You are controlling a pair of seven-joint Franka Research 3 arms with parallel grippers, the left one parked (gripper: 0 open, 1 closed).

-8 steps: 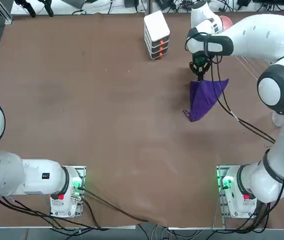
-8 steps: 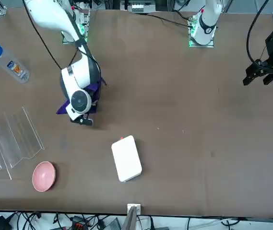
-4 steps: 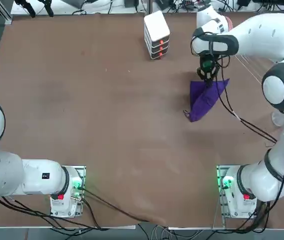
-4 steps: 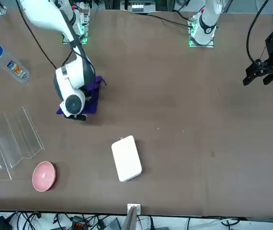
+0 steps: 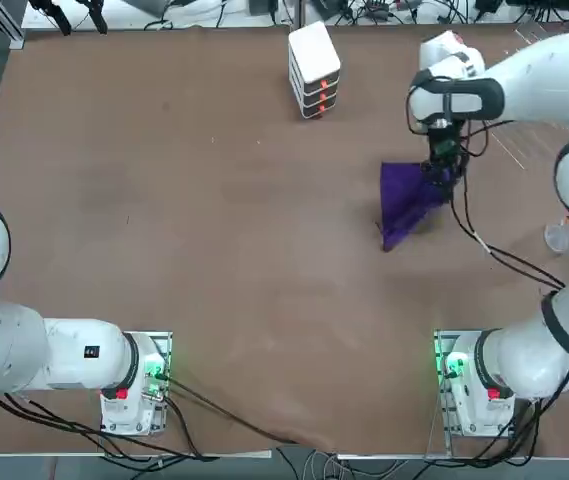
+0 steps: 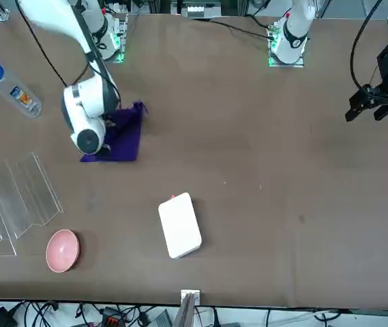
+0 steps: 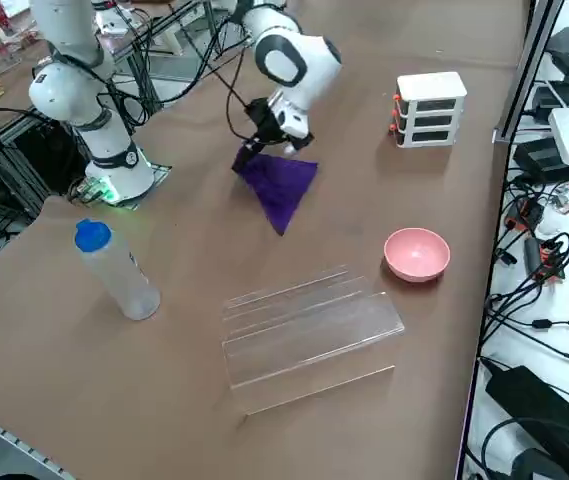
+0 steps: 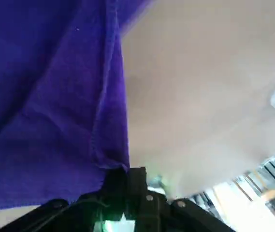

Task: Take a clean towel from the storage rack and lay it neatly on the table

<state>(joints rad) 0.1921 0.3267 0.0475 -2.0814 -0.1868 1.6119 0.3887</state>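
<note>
Since the earlier top view, the right gripper (image 8: 127,170) is sitting farther toward the robot's own right, and the thin dark-purple cloth towel (image 5: 401,203) is showing more of itself beside it. The claw is pinching one part of the towel between closed fingers, while the rest is spreading over the broad matte brown tabletop (image 5: 214,250), well apart from the clear plastic rack of thin sheets (image 7: 309,325).

The step in hand seems to be drawing the cloth out flat. To do it well, the arm should be pulling low and slowly, letting the far part keep its place through friction alone; a fast or high pull could be dragging the whole towel or doubling a corner under. Once the fold is opening out, the arm should be lowering the pinched part right onto the table before letting go, so that the edge isn't dropping into a crease.
</note>
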